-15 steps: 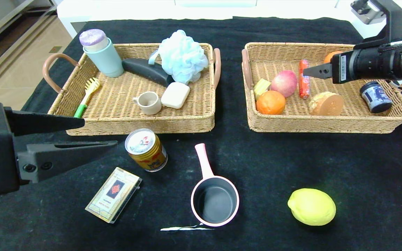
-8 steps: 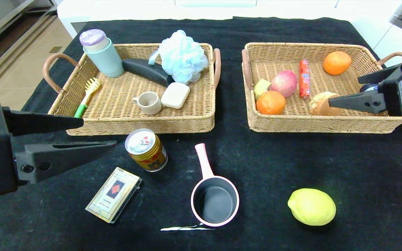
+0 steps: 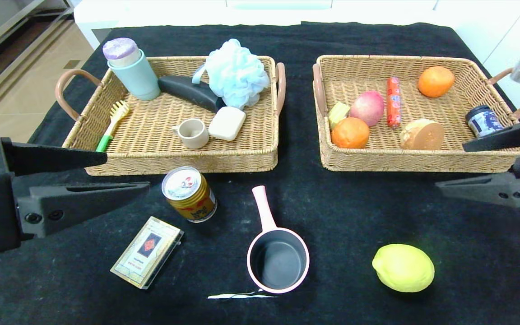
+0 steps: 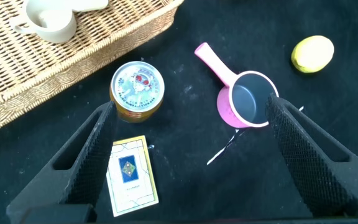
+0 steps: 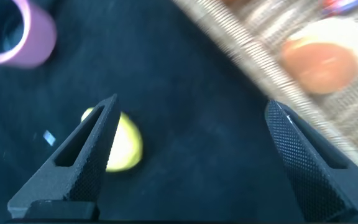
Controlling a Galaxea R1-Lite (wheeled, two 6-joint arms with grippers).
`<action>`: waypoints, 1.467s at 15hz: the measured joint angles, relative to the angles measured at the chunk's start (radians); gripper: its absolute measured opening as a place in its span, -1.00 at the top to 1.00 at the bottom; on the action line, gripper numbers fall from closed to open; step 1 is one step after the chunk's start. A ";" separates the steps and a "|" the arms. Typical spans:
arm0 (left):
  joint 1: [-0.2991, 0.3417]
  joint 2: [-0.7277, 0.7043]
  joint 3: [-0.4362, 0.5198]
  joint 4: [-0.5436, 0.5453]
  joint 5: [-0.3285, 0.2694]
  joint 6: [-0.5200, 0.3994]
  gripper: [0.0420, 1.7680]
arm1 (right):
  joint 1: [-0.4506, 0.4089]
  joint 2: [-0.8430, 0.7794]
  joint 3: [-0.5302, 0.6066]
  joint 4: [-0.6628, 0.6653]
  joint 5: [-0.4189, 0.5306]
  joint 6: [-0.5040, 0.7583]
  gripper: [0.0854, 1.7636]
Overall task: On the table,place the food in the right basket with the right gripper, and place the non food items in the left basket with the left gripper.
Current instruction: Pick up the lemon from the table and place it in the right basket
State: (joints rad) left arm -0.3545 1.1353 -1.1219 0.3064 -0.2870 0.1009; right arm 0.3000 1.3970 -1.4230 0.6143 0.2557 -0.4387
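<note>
Fuzzy matt black cloth covers the table (image 3: pixel 377 212); both baskets, left (image 3: pixel 174 155) and right (image 3: pixel 422 160), are rough woven wicker. The can (image 3: pixel 189 193) shows shiny metal, the saucepan (image 3: pixel 278 259) smooth pink outside, the box (image 3: pixel 147 251) printed card.

The table (image 3: pixel 377 216) carries two baskets (image 3: pixel 174 155) (image 3: pixel 422 160) toward its far edge; a can (image 3: pixel 189 188), box (image 3: pixel 147 251), saucepan (image 3: pixel 278 258) and lemon (image 3: pixel 403 267) lie nearer.

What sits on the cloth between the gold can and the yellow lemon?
The head view shows the pink saucepan between the gold can and the lemon, with bare black cloth either side.
</note>
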 joint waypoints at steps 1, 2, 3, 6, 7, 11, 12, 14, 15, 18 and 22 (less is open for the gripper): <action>0.000 0.000 0.000 0.000 0.000 0.000 -0.94 | 0.019 -0.007 0.029 0.000 -0.002 -0.002 -0.92; 0.000 0.001 0.001 0.000 0.000 0.000 -0.94 | 0.037 -0.013 0.056 -0.001 -0.010 -0.003 -0.92; 0.000 0.002 0.001 0.000 0.000 0.000 -0.94 | 0.056 -0.017 0.081 -0.003 -0.036 -0.004 -0.92; 0.000 0.005 0.001 0.000 0.000 0.000 -0.94 | 0.105 -0.021 0.136 -0.003 -0.101 -0.026 -0.92; 0.000 0.005 0.001 0.000 0.000 0.000 -0.94 | 0.124 -0.022 0.152 -0.003 -0.121 -0.027 -0.92; 0.000 0.008 0.001 0.000 0.000 0.000 -0.94 | 0.197 -0.023 0.212 -0.003 -0.179 -0.029 -0.92; 0.000 0.008 0.001 0.000 0.000 0.000 -0.94 | 0.218 -0.023 0.224 -0.003 -0.195 -0.029 -0.92; 0.000 0.008 0.001 0.000 0.000 0.000 -0.94 | 0.254 -0.019 0.241 -0.003 -0.227 -0.029 -0.92; 0.000 0.008 0.001 0.000 0.000 0.000 -0.94 | 0.269 -0.013 0.248 -0.004 -0.237 -0.028 -0.92; 0.000 0.008 0.001 0.000 0.000 0.000 -0.94 | 0.297 0.009 0.254 -0.003 -0.242 -0.022 -0.92; 0.000 0.008 0.001 0.000 0.000 0.000 -0.94 | 0.317 0.053 0.262 -0.006 -0.289 -0.018 -0.92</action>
State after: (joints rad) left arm -0.3545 1.1430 -1.1213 0.3064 -0.2870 0.1004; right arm 0.6170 1.4504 -1.1613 0.6081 -0.0336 -0.4570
